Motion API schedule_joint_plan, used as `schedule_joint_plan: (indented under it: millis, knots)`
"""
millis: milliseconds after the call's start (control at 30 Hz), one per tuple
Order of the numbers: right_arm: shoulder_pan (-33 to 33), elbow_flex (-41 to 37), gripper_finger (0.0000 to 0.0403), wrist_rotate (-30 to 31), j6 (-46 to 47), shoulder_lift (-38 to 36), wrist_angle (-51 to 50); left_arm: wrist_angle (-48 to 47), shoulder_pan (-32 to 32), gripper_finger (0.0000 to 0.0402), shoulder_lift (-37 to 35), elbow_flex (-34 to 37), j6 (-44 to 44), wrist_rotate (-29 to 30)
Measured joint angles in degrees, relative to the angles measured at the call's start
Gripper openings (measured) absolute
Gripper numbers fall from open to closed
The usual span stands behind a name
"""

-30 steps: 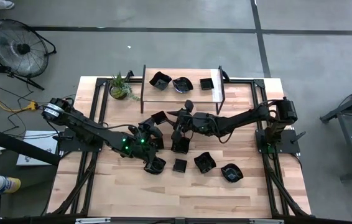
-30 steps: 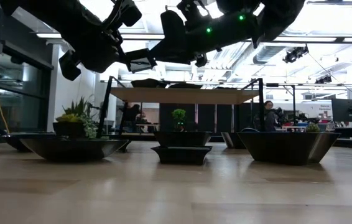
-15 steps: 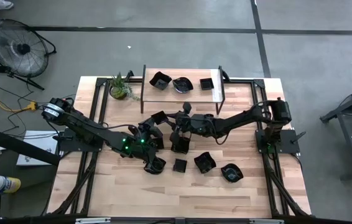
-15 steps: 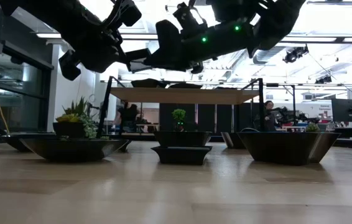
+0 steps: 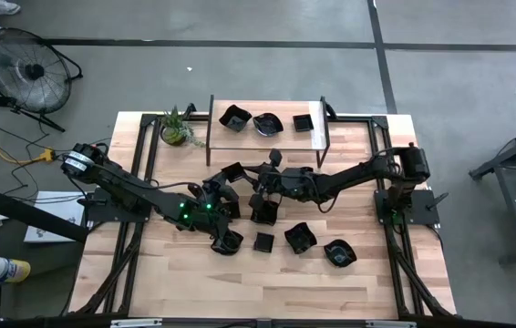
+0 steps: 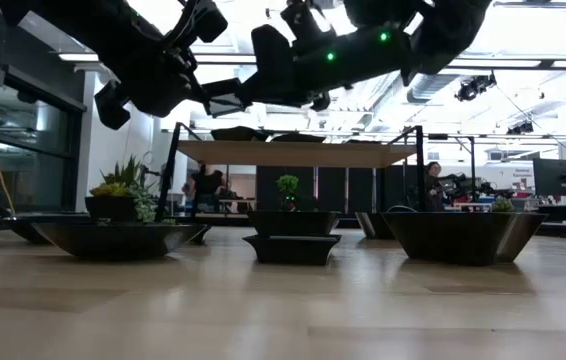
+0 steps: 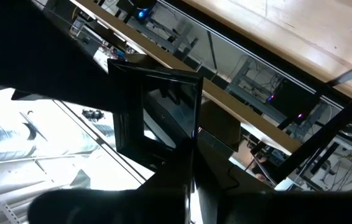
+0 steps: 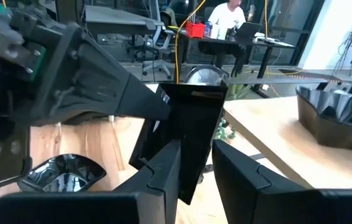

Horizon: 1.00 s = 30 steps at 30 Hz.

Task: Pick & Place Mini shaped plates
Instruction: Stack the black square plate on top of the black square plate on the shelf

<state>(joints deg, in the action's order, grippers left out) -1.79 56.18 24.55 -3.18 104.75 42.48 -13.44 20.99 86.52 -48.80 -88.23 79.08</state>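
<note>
A black square mini plate (image 5: 233,172) hangs in the air over the table's middle, standing on edge, between my two grippers. My left gripper (image 5: 227,186) comes at it from the table's left and is shut on it. My right gripper (image 5: 254,176) reaches in level from the right, and its two fingers stand at either face of the same plate (image 8: 191,124). Several more black plates (image 5: 299,238) sit flat on the wood nearer the front edge. Three others (image 5: 266,123) rest on the raised shelf (image 5: 240,137) at the far side. My left gripper pinches the square plate's rim (image 7: 190,146) between its two fingers, reaching level from the table's left. The plate stands on edge beyond the fingers, lifted clear of the table. My right gripper has the opposite rim (image 8: 191,177) between its two fingers (image 8: 163,168), coming level from the table's right. A thin gap still shows at one finger.
A small potted plant (image 5: 178,128) stands at the far left beside the shelf's post. Loose plates (image 6: 463,235) lie in a row below both arms. Bare wood stretches toward the near edge.
My right gripper has closed slightly around the plate held up by my left gripper. The plate and my left gripper have stayed where they were.
</note>
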Motion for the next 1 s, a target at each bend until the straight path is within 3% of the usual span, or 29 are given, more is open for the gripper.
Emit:
schedule_joint_plan:
  millis: [400,1000]
  knots:
    - [-0.13,0.00,0.0087,1.93,0.58,-1.33,-3.98,-0.02,0.00,0.0000,0.00,0.00,0.17,-0.14]
    - [1.12,0.00,0.0086,-2.22,1.75,-1.33,-4.31,-0.04,0.00,0.0000,0.00,0.00,0.13,-0.34]
